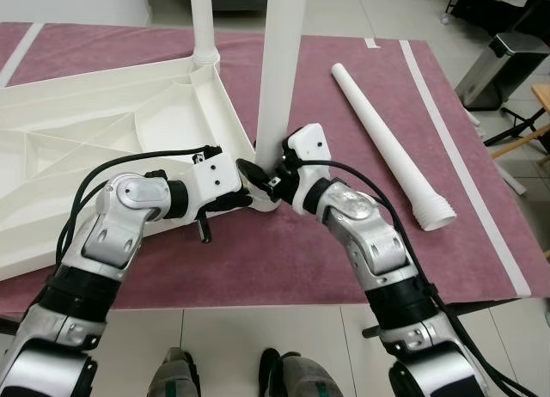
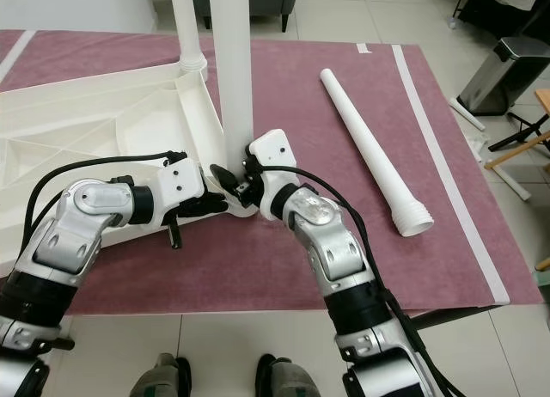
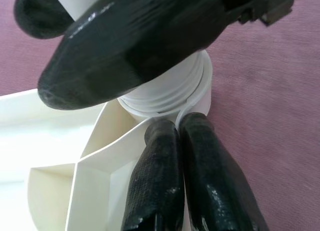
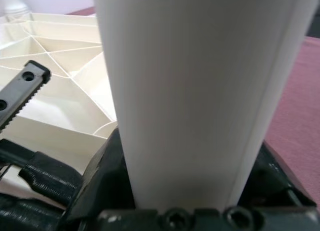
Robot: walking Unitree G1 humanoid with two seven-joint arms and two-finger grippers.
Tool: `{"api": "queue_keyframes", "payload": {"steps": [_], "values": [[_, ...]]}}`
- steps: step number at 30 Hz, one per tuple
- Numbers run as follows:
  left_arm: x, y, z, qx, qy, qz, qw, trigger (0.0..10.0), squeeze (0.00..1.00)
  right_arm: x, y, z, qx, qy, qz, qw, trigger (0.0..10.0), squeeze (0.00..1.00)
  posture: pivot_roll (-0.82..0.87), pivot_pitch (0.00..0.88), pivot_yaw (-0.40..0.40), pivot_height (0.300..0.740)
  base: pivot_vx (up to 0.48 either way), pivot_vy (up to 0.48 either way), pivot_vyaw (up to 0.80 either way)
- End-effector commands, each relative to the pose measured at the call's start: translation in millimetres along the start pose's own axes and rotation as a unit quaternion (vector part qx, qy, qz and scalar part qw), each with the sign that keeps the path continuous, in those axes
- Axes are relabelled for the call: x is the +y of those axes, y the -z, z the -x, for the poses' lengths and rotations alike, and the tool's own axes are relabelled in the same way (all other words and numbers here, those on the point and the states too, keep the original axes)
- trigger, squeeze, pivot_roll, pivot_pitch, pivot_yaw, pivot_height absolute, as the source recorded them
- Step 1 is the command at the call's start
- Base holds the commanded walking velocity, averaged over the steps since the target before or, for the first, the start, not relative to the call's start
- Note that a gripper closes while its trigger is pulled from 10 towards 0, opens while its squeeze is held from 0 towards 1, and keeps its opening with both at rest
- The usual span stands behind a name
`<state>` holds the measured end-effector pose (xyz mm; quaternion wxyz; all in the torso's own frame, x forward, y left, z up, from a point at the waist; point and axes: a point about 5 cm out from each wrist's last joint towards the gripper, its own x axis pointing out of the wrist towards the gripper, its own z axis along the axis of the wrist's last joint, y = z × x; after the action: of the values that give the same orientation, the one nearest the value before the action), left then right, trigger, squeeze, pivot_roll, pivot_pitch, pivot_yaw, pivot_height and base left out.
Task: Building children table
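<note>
Maroon cloth [image 1: 284, 268]; right gripper [image 1: 268, 175] jaws clasp smooth white leg [image 1: 282, 62]; left gripper [image 1: 245, 193] jaws clenched at ribbed tabletop [image 1: 103, 131].

Maroon cloth [image 1: 258, 268] on table above pale tiled floor [image 1: 258, 328].

Tabletop [image 1: 77, 131] is lying upside down on the cloth [image 1: 284, 259], left. Two legs are standing at its right corners: near leg [image 1: 279, 62], far leg [image 1: 203, 23]. Loose leg [image 1: 391, 143] is lying on cloth, right. Bin [image 1: 503, 66] is sitting far right.
</note>
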<state>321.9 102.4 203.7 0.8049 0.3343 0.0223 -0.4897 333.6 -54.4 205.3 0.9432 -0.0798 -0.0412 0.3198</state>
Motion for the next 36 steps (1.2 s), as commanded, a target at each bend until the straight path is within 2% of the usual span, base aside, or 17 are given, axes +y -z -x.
{"api": "queue_keyframes", "payload": {"steps": [1, 3, 6, 16, 17, 19, 20, 21, 22, 23, 25, 26, 28, 29, 32, 34, 36], "values": [[19.4, -26, -8.1, -0.031, -0.1, -0.034, 0.994, 0.0, 0.0, -0.7, 24, -10.1, 0.069, 0.072, -0.009, 0.995, 0.0, 0.0, 0.13, 0.183, -0.024, 0.74, 0.0, 0.0, 0.0], [25.5, -25, -14.9, -0.016, -0.115, -0.034, 0.993, 0.0, 0.0, -1.1, 23, -15.7, 0.072, 0.114, -0.017, 0.991, 0.0, 0.0, 0.13, 0.183, -0.024, 0.74, 0.0, 0.0, 0.0], [27.8, -26, -17.6, -0.014, -0.124, -0.034, 0.992, 0.0, 0.0, 1.5, 23, -17.2, 0.073, 0.132, -0.022, 0.988, 0.0, 0.0, 0.13, 0.183, -0.024, 0.74, 0.0, 0.0, 0.0], [25.4, -27, -15.4, -0.023, -0.119, -0.035, 0.992, 0.0, 0.0, 9.3, 17, -17.9, 0.042, 0.111, -0.029, 0.993, 0.0, 0.0, 0.13, 0.185, -0.023, 0.74, 0.0, 0.0, 0.0], [23.7, -27, -13.5, -0.027, -0.114, -0.036, 0.992, 0.0, 0.0, 11.4, 13, -17.4, 0.028, 0.096, -0.027, 0.995, 10.0, 0.0, 0.13, 0.185, -0.024, 0.74, 0.0, 0.0, 0.0], [23.7, -27, -13.5, -0.027, -0.114, -0.036, 0.992, 0.0, 0.0, 11.4, 13, -17.4, 0.028, 0.096, -0.027, 0.995, 10.0, 0.0, 0.13, 0.185, -0.024, 0.74, 0.0, 0.0, 0.0], [21.7, -27, -12.1, -0.031, -0.108, -0.038, 0.993, 0.0, 0.0, 13.8, 10, -17.2, 0.016, 0.079, -0.028, 0.996, 10.0, 1.0, 0.13, 0.184, -0.025, 0.74, 0.0, 0.0, 0.0], [21.7, -27, -12.1, -0.031, -0.108, -0.038, 0.993, 0.0, 0.0, 13.8, 10, -17.2, 0.016, 0.079, -0.028, 0.996, 10.0, 1.0, 0.13, 0.184, -0.025, 0.74, 0.0, 0.0, 0.0], [16.2, -29, -8.7, -0.045, -0.09, -0.042, 0.994, 0.0, 0.0, 17.4, 1, -15.9, -0.013, 0.041, -0.032, 0.999, 10.0, 0.0, 0.13, 0.184, -0.027, 0.74, 0.0, 0.0, 0.0], [16.2, -29, -8.7, -0.045, -0.09, -0.042, 0.994, 0.0, 0.0, 17.4, 1, -15.9, -0.013, 0.041, -0.032, 0.999, 10.0, 0.0, 0.13, 0.184, -0.027, 0.74, 0.0, 0.0, 0.0], [-1.9, -32, 4.0, -0.081, -0.029, -0.06, 0.995, 0.0, 0.0, 21.2, -16, -5.0, -0.064, -0.059, -0.027, 0.996, 10.0, 0.0, 0.13, 0.184, -0.028, 0.74, 0.0, 0.0, 0.0], [-1.9, -32, 4.0, -0.081, -0.029, -0.06, 0.995, 0.0, 0.0, 21.2, -16, -5.0, -0.064, -0.059, -0.027, 0.996, 10.0, 0.0, 0.13, 0.184, -0.028, 0.74, 0.0, 0.0, 0.0], [-13.8, -34, 14.7, -0.098, 0.01, -0.072, 0.993, 0.0, 0.0, 20.9, -22, 6.8, -0.081, -0.126, -0.011, 0.989, 10.0, 0.0, 0.13, 0.184, -0.031, 0.74, 0.0, 0.0, 0.0], [-13.8, -34, 14.7, -0.098, 0.01, -0.072, 0.993, 0.0, 0.0, 20.9, -22, 6.8, -0.081, -0.126, -0.011, 0.989, 10.0, 0.0, 0.13, 0.184, -0.031, 0.74, 0.0, 0.0, 0.0], [-23.3, -34, 26.9, -0.106, 0.039, -0.074, 0.991, 0.0, 0.0, 16.3, -22, 20.6, -0.077, -0.192, 0.01, 0.978, 10.0, 0.0, 0.14, 0.183, -0.036, 0.74, 0.0, 0.0, 0.0], [-23.3, -34, 26.9, -0.106, 0.039, -0.074, 0.991, 0.0, 0.0, 16.3, -22, 20.6, -0.077, -0.192, 0.01, 0.978, 10.0, 0.0, 0.14, 0.183, -0.036, 0.74, 0.0, 0.0, 0.0], [-33.0, -32, 37.9, -0.107, 0.066, -0.076, 0.989, 0.0, 0.0, 9.6, -23, 31.2, -0.07, -0.242, 0.024, 0.967, 10.0, 0.0, 0.14, 0.183, -0.039, 0.74, 0.0, 0.0, 0.0]]}}
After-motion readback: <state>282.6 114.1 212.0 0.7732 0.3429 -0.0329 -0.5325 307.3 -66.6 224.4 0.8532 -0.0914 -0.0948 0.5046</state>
